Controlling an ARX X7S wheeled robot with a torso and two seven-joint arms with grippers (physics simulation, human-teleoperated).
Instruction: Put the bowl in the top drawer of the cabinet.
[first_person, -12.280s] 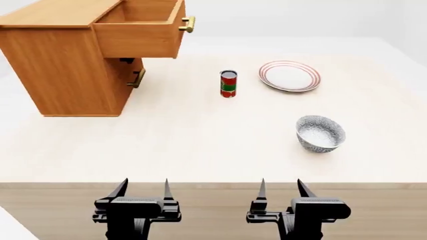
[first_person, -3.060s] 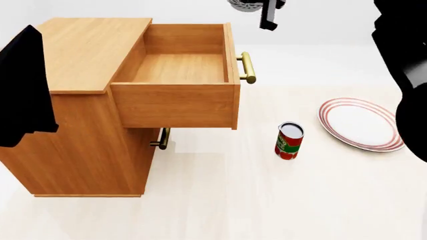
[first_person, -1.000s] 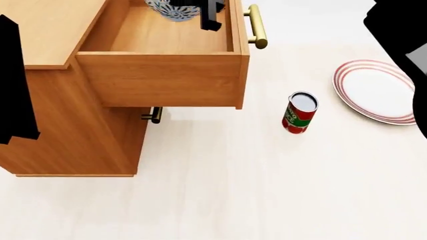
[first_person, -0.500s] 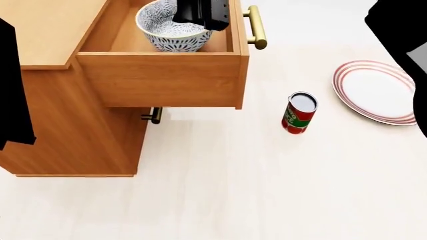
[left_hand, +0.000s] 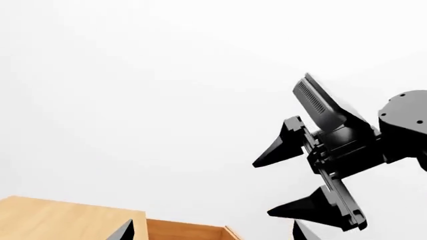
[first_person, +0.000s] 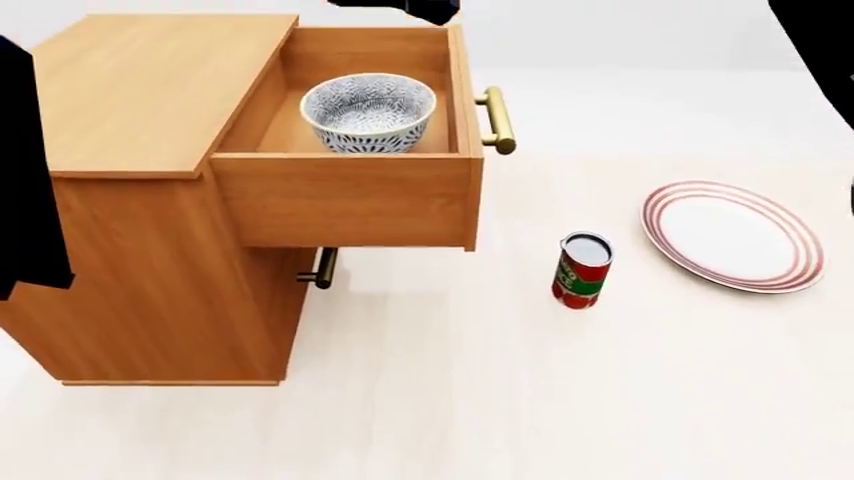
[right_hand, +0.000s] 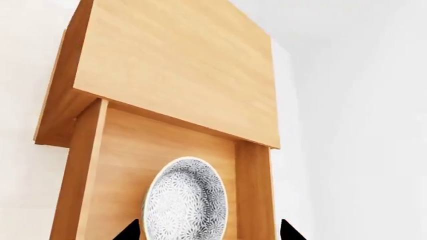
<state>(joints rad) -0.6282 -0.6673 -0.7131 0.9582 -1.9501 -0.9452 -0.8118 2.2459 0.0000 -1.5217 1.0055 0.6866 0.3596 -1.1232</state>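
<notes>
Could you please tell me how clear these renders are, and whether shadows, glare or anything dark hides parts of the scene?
Head view: sharp and evenly lit, no glare; the bowl in the top drawer reads clearly, though black arm shapes block the left and right edges. Right wrist view: crisp, but the bowl looks stretched into an oval. Left wrist view: mostly blank white background, the right gripper a dark silhouette.

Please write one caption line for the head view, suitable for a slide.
Speckled blue-grey round bowl resting in the open top drawer of the orange-brown wooden cabinet.
</notes>
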